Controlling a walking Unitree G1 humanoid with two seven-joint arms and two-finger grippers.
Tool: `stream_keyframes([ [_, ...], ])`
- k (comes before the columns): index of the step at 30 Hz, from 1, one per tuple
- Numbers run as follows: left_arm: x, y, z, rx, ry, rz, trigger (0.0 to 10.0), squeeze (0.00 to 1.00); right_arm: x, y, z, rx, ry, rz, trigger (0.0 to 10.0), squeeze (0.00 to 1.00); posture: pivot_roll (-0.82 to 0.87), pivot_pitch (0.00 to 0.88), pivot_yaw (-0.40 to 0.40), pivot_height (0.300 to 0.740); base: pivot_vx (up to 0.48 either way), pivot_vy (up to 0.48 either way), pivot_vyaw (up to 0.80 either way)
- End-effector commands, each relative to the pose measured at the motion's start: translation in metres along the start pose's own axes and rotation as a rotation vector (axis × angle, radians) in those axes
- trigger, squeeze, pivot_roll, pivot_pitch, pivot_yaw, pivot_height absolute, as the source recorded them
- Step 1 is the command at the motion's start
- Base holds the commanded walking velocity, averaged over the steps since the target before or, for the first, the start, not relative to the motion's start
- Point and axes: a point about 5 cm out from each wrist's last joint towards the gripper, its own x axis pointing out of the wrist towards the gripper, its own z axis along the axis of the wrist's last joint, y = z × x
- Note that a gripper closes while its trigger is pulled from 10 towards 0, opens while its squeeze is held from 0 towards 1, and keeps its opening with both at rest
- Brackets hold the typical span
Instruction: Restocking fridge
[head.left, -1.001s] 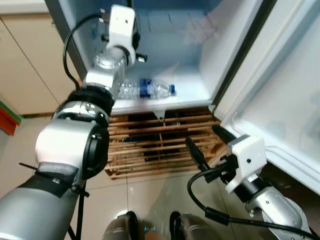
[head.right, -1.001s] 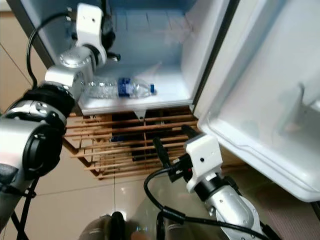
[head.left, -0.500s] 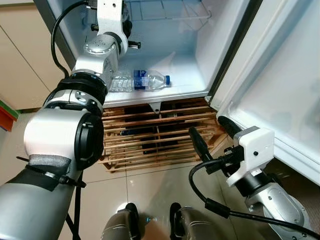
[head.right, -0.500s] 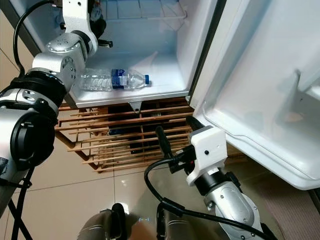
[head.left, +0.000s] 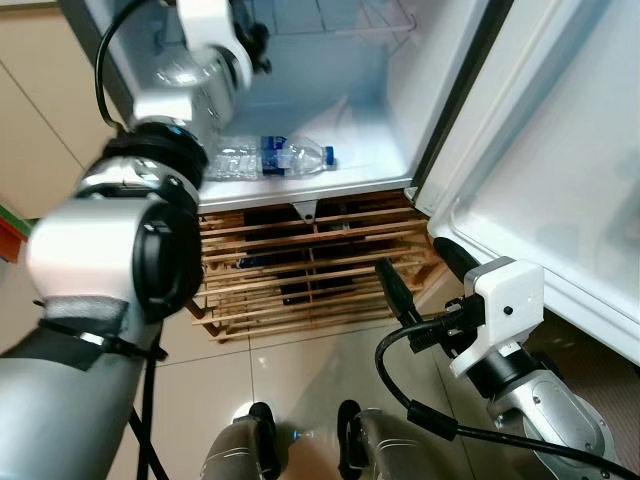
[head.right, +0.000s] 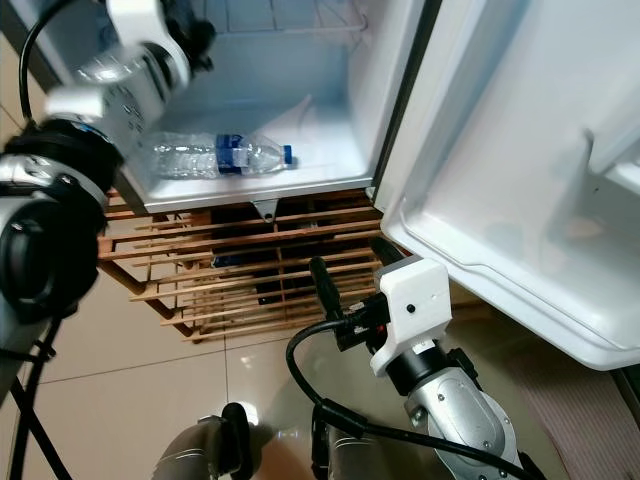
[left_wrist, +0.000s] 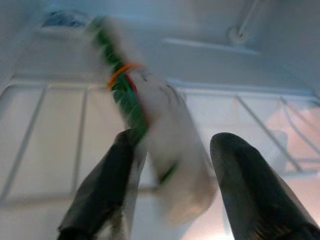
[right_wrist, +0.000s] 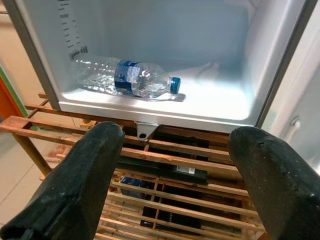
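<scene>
- On the left, the left arm reaches far up into the open fridge (head.left: 400, 120). Its wrist view shows the left gripper (left_wrist: 170, 195) with its two black fingers (left_wrist: 105, 190) on either side of a pale, blurred bottle (left_wrist: 165, 150) that carries a green label and an orange band. The fingers are spread about as wide as the bottle, but the blur hides whether they actually press on it, so I cannot tell if it is pinched or only framed.
- That bottle sits over the white wire shelf (left_wrist: 65, 150) in the far, upper part of the compartment; I judge it is being set there, though contact with the shelf cannot be made out.
- Nearer and lower, a clear water bottle (head.left: 270, 158) with a blue label and blue cap lies on its side on the fridge floor, cap towards the right. This one looks already stocked.
- Below the fridge, a wooden slatted rack (head.left: 310, 270) holds dark items between its bars; what they are is too dim to say.
- To the right, the right gripper (head.left: 415, 280) hovers low over the tiled floor (head.left: 300, 380), near the rack, fingers spread wide and holding nothing.
- Far right, the fridge door (head.right: 520, 180) stands swung open, its shelves bare.
- Judgement: one bottle in, a second in hand, so the restocking appears partly done; release of this bottle, any further items and shutting the door seem left.
</scene>
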Motion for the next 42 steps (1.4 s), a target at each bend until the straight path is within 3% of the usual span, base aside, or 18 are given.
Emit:
stream_keyframes([
  [1, 0.000, 0.001, 0.017, -0.009, -0.048, 0.007, 10.0, 1.00, -0.001, 0.002, 0.000, 0.003, 0.008, 0.005, 10.0, 0.27, -0.29, 0.236, -0.039, 0.740, 0.000, 0.000, 0.00],
  [14, 0.000, 0.001, 0.010, 0.052, -0.033, 0.013, 10.0, 1.00, -0.004, 0.007, -0.003, 0.015, 0.020, 0.008, 10.0, 0.27, -0.29, 0.229, -0.036, 0.740, 0.000, 0.000, 0.00],
  [21, 0.000, 0.000, 0.017, 0.085, -0.053, 0.005, 10.0, 1.00, -0.003, 0.007, -0.004, 0.014, 0.021, 0.007, 10.0, 0.26, -0.29, 0.225, -0.035, 0.740, 0.000, 0.000, 0.00],
  [25, 0.000, -0.004, 0.026, 0.113, -0.073, -0.014, 10.0, 1.00, -0.002, 0.007, -0.005, 0.015, 0.020, 0.003, 10.0, 0.27, -0.28, 0.221, -0.035, 0.740, 0.000, 0.000, 0.00],
  [32, 0.000, -0.010, 0.014, 0.128, -0.029, -0.083, 10.0, 1.00, 0.005, 0.004, -0.009, 0.014, 0.020, -0.004, 10.0, 0.26, -0.26, 0.201, -0.038, 0.740, 0.000, 0.000, 0.00],
  [42, 0.000, -0.017, 0.017, 0.178, -0.023, -0.160, 10.0, 1.00, 0.014, -0.002, -0.014, 0.009, 0.011, -0.017, 10.0, 0.27, -0.23, 0.156, -0.028, 0.740, 0.000, 0.000, 0.00],
])
